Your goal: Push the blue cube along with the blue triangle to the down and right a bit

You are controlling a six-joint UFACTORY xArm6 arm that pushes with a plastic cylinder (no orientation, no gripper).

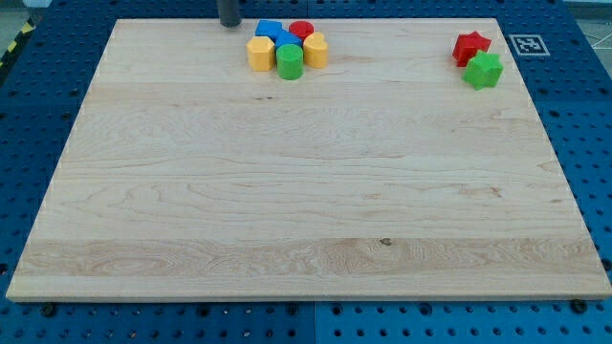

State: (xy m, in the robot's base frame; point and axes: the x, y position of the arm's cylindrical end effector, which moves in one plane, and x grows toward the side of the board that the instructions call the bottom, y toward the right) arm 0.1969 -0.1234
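The blue cube (270,30) sits near the view's top edge of the wooden board (306,191), in a tight cluster. The blue triangle (287,39) lies just right and below it, mostly hidden among the other blocks. My tip (230,24) stands at the board's top edge, a short way left of the blue cube and apart from it. A yellow block (259,53), a green cylinder (290,61), a yellow block (316,50) and a red cylinder (302,31) crowd around the two blue blocks.
A red star-shaped block (470,46) and a green star-shaped block (484,70) touch each other at the view's top right. A black-and-white marker tag (527,44) lies off the board's top right corner. Blue perforated table surrounds the board.
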